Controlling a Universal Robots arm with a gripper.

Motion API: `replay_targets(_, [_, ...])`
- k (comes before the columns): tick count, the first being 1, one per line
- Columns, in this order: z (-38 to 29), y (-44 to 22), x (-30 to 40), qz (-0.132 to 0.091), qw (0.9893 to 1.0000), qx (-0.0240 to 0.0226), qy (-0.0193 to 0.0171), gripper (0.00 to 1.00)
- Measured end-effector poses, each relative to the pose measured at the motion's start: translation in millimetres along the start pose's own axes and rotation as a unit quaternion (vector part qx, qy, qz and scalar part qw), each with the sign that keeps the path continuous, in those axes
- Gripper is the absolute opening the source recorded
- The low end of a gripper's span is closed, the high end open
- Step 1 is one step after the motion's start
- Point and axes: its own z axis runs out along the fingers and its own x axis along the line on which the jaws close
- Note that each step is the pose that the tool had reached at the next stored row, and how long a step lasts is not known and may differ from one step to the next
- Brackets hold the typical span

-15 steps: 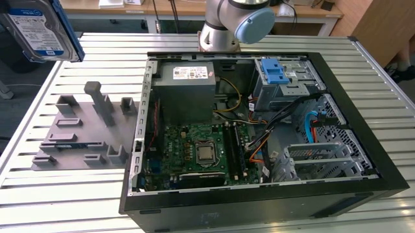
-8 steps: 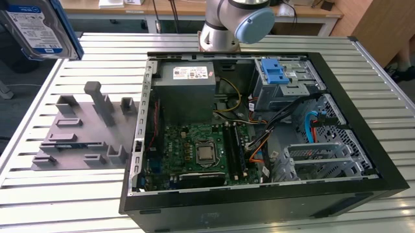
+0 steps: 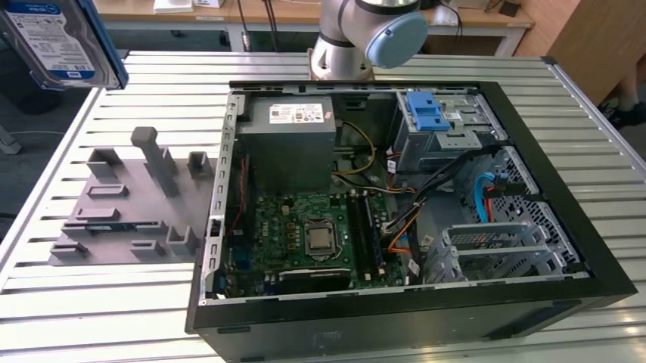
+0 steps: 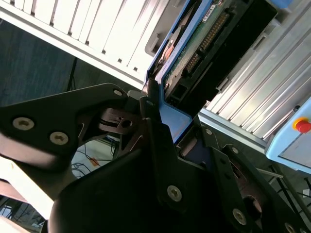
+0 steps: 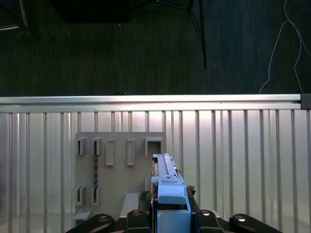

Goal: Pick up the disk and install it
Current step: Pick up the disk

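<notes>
The claw (image 5: 169, 201) pinches the disk (image 5: 166, 172) edge-on between its fingers, clear above the slatted worktop (image 5: 243, 160); a grey holder (image 5: 121, 172) sits below near the worktop's edge; beside it lies an open computer case (image 3: 404, 327).

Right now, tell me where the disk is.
The disk hangs at the exterior view's top left, above the grey slotted fixture beside the open computer case; the first wrist view shows the gripper clamped on it.

pincer (image 5: 168, 204) clamped on disk (image 5: 164, 167), arm (image 3: 364, 34) high
</notes>
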Motion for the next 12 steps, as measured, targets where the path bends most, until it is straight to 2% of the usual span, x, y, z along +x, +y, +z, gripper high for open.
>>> replay_targets(12, [-9.9,0.2,-0.7,0.000,1.0000,0.0000,0.0000,0.36])
